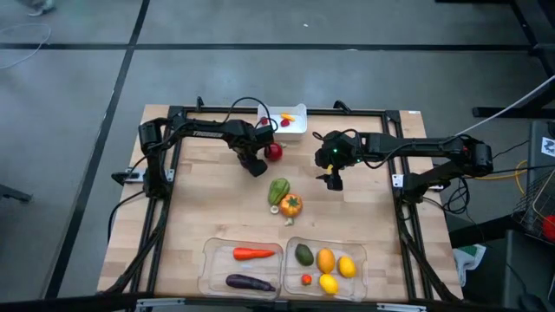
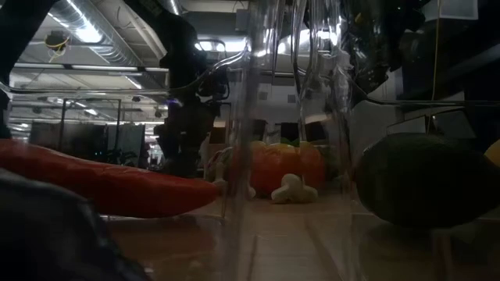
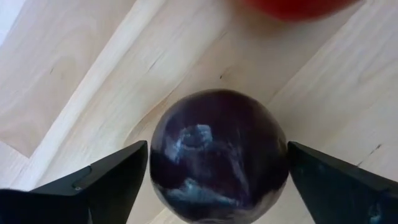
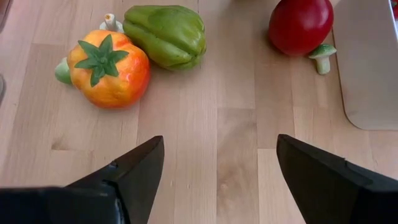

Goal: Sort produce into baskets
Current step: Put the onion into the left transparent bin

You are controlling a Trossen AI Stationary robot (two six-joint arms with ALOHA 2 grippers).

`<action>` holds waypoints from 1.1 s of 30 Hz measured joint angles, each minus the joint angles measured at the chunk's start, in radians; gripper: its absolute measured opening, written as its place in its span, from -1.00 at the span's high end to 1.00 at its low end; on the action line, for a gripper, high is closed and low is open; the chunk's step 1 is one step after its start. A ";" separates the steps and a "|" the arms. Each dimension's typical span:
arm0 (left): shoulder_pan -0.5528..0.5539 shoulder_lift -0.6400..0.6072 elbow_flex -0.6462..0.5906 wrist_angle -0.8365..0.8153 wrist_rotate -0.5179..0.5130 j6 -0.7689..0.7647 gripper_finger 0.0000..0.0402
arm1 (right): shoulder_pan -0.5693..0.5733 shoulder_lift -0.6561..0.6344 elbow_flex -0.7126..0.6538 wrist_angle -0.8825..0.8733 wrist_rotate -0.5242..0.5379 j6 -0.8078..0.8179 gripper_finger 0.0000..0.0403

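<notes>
Two trays [image 1: 210, 260] sit side by side at the near edge of the table [image 1: 191, 208]. The left one holds a carrot [image 1: 252, 254] and an eggplant [image 1: 250, 282]. The right tray [image 1: 360, 277] holds a dark green avocado [image 1: 304, 254], an orange fruit [image 1: 325, 261], two lemons [image 1: 346, 267], and a tiny red piece [image 1: 306, 279].

My left gripper [image 1: 257, 165] is low over the far middle of the table, just beside the red apple [image 1: 273, 152]. Its jaws stand wide open with a dark purple round fruit [image 3: 217, 152] between the fingers [image 3: 93, 186]; it fills the space between them, but there is no grip.

My right gripper [image 1: 334, 180] hangs over bare wood to the right of centre, jaws open, holding nothing.

The green pepper [image 1: 278, 190] and orange pepper [image 1: 290, 205] lie touching at mid-table, with small mushroom-like pieces [image 4: 321, 57] near them and beside the apple.

The white bin [image 1: 298, 126] stands at the far edge and contains small red and yellow pieces, too small to identify.
</notes>
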 joint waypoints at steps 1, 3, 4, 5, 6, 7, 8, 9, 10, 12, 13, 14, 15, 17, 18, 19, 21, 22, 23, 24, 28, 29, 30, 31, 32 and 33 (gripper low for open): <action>0.000 0.000 0.000 0.000 0.000 0.011 -0.88 | 0.000 0.000 0.000 0.000 0.000 0.000 -0.53; 0.000 0.000 0.000 0.000 0.000 0.021 -0.85 | 0.000 0.000 0.000 0.000 0.000 0.000 -0.53; 0.000 0.000 0.000 0.000 0.000 0.022 -0.82 | 0.000 0.000 0.000 0.000 0.000 0.000 -0.53; 0.000 0.000 0.000 0.000 0.000 0.022 -0.78 | 0.000 0.000 0.000 0.000 0.000 0.000 -0.53; 0.000 0.000 0.000 0.000 0.001 0.021 -0.74 | 0.000 0.000 0.000 0.000 0.000 0.000 -0.53; 0.000 0.000 0.000 0.000 0.004 0.019 -0.69 | 0.000 0.000 0.000 0.000 0.000 0.000 -0.53; 0.000 -0.001 0.000 0.000 0.011 0.019 -0.64 | 0.000 0.000 0.000 0.000 0.000 0.000 -0.53; 0.000 -0.001 0.000 0.000 0.017 0.019 -0.60 | 0.000 0.000 0.000 0.000 0.000 0.000 -0.53; 0.000 -0.001 0.000 0.000 0.021 0.021 -0.55 | 0.000 0.000 0.000 0.000 0.000 0.000 -0.53; 0.000 -0.002 0.002 -0.003 0.023 0.031 -0.49 | 0.000 0.000 0.000 0.000 0.000 0.000 -0.53; 0.000 -0.002 0.006 -0.013 0.025 0.037 -0.47 | 0.000 0.000 0.000 0.000 0.000 0.000 -0.53; 0.000 -0.001 0.013 -0.021 0.026 0.044 -0.46 | 0.000 0.000 0.000 0.000 0.000 0.000 -0.53; 0.000 -0.002 0.024 -0.032 0.027 0.050 -0.45 | 0.000 0.000 0.000 0.000 0.000 0.000 -0.53; 0.000 -0.002 0.058 -0.066 0.028 0.066 -0.45 | 0.000 0.000 0.000 0.000 0.000 0.000 -0.53; -0.001 -0.002 0.076 -0.086 0.028 0.072 -0.45 | 0.000 0.000 0.000 0.000 0.000 0.000 -0.53; -0.004 -0.002 0.096 -0.111 0.028 0.075 -0.45 | 0.000 0.000 0.000 0.000 0.000 0.000 -0.53; -0.011 -0.004 0.145 -0.167 0.028 0.075 -0.45 | 0.000 0.000 0.000 0.000 0.000 0.000 -0.53; -0.019 -0.010 0.167 -0.188 0.029 0.080 -0.45 | 0.000 0.000 0.000 0.000 0.000 0.000 -0.53; -0.030 -0.019 0.185 -0.204 0.034 0.090 -0.45 | 0.000 0.000 0.000 0.000 0.000 0.000 -0.53; -0.043 -0.030 0.203 -0.221 0.050 0.095 -0.45 | 0.000 0.000 0.000 0.000 0.000 0.000 -0.53; -0.106 -0.084 0.256 -0.252 0.140 0.075 -0.45 | 0.000 0.000 0.000 0.000 0.000 0.000 -0.53; -0.127 -0.102 0.264 -0.251 0.156 0.060 -0.45 | 0.000 0.000 0.000 0.000 0.000 0.000 -0.53; -0.150 -0.118 0.270 -0.252 0.164 0.039 -0.45 | 0.000 0.000 0.000 0.000 0.000 0.000 -0.53; -0.176 -0.137 0.271 -0.249 0.169 0.022 -0.45 | 0.000 0.000 0.000 0.000 0.000 0.000 -0.53; -0.204 -0.151 0.271 -0.251 0.171 0.003 -0.45 | 0.000 0.000 0.000 0.001 0.000 0.000 -0.53; -0.234 -0.165 0.271 -0.253 0.171 -0.020 -0.45 | 0.000 0.000 0.000 0.002 0.000 0.000 -0.53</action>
